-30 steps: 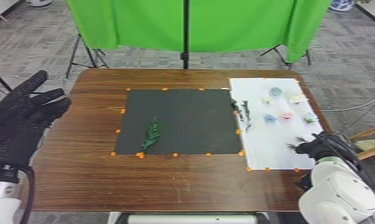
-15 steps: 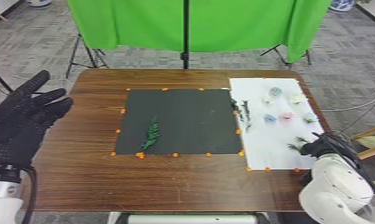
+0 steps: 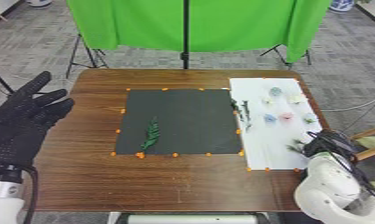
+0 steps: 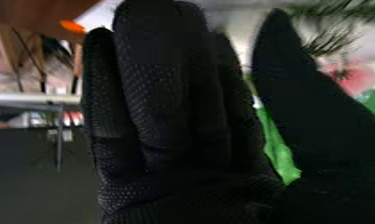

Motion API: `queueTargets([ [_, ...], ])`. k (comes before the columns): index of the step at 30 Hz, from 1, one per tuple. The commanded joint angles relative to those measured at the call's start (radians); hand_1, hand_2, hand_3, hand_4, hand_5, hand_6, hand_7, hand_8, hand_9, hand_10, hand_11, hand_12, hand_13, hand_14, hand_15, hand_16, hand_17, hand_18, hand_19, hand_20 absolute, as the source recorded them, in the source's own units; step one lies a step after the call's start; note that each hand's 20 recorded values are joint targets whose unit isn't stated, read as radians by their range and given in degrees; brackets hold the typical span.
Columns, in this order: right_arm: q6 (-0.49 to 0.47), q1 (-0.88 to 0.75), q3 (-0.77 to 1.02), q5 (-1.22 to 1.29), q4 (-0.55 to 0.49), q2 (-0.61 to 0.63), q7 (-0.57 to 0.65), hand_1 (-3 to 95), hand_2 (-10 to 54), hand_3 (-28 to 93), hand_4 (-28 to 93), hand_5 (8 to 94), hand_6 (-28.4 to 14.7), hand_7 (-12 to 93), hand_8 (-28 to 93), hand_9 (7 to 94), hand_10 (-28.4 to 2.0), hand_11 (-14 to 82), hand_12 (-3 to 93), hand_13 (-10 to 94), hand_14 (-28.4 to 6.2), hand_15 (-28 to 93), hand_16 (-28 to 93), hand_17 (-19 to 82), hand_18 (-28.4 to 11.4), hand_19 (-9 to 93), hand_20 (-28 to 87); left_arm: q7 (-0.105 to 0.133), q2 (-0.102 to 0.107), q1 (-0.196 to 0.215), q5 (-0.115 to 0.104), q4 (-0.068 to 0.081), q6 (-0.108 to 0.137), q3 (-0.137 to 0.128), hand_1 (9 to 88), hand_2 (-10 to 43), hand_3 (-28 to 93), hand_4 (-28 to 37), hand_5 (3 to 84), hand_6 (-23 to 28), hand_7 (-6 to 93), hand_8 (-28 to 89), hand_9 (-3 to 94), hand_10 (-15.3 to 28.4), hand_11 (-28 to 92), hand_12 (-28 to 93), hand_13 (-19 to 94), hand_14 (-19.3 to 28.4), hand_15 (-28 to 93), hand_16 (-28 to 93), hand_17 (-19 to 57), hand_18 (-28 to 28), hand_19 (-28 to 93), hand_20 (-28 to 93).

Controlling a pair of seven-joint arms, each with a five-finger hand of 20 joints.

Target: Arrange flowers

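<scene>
One right hand, fingers straight, thumb parted, green sprigs just beside them, pastel flower heads beyond; one left hand, fingers loosely spread, well apart.

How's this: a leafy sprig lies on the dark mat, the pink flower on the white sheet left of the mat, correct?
The side is wrong: in the head view, the white sheet with the pink flower lies right of the dark mat.
</scene>
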Motion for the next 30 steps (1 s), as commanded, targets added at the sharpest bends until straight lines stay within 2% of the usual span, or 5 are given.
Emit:
queueTargets([
  [1,0.050,0.016,-0.047,-0.071,0.025,0.025,-0.009,58.2,-9.5,63,-28,83.8,-2.7,17,4,91.2,-9.8,22.8,22.4,87,-6.6,51,15,53,-17.3,93,-10,0.005,0.000,0.012,-0.004,0.005,0.008,0.003,24.5,6.4,78,-20.4,31.5,7.5,16.7,-10,32.7,20.9,29,13,25,28.4,55,-9,-6.8,26.8,60,24],
  [7,0.116,0.033,-0.058,-0.137,0.006,0.049,-0.001,58.5,-9.5,65,-28,87.9,-2.0,16,6,93.7,-9.3,28.7,18.7,93,-4.6,48,19,58,-16.2,93,-1,-0.004,-0.008,0.015,-0.001,0.002,0.007,-0.003,24.4,6.4,78,-20.3,31.5,7.4,16.6,-10,32.7,20.9,29,13,25,28.4,55,-9,-6.8,26.8,60,24],
  [13,0.132,0.077,-0.054,-0.171,-0.052,0.061,-0.013,57.9,-9.5,66,-28,89.4,-1.4,16,6,93.7,-9.1,32.6,15.6,94,-4.0,50,18,60,-15.4,93,-1,-0.008,-0.007,0.019,0.001,-0.002,0.010,-0.013,24.4,6.4,78,-20.3,31.6,7.5,16.6,-10,32.7,20.9,29,13,25,28.4,55,-9,-6.8,26.8,60,24],
  [19,0.137,0.254,-0.165,-0.166,-0.118,0.032,-0.068,57.2,-9.5,67,-28,89.6,-0.9,16,6,93.7,-8.5,33.8,16.2,94,-3.5,51,18,61,-15.2,93,1,-0.007,-0.006,0.031,0.005,-0.012,0.013,-0.029,24.5,6.5,77,-20.3,31.6,7.5,16.5,-10,32.8,21.0,29,13,25,28.4,55,-9,-6.8,26.8,60,24],
  [30,0.052,0.658,-0.501,-0.063,-0.026,-0.252,-0.216,57.0,-9.5,68,-28,89.8,-1.2,17,7,93.7,-8.3,35.5,14.8,94,-3.4,53,17,61,-15.3,93,3,-0.081,0.007,-0.036,0.017,-0.009,0.018,-0.024,24.6,6.6,77,-20.3,31.7,7.7,16.5,-10,33.0,21.2,29,13,25,28.4,55,-9,-6.8,26.9,60,24],
])
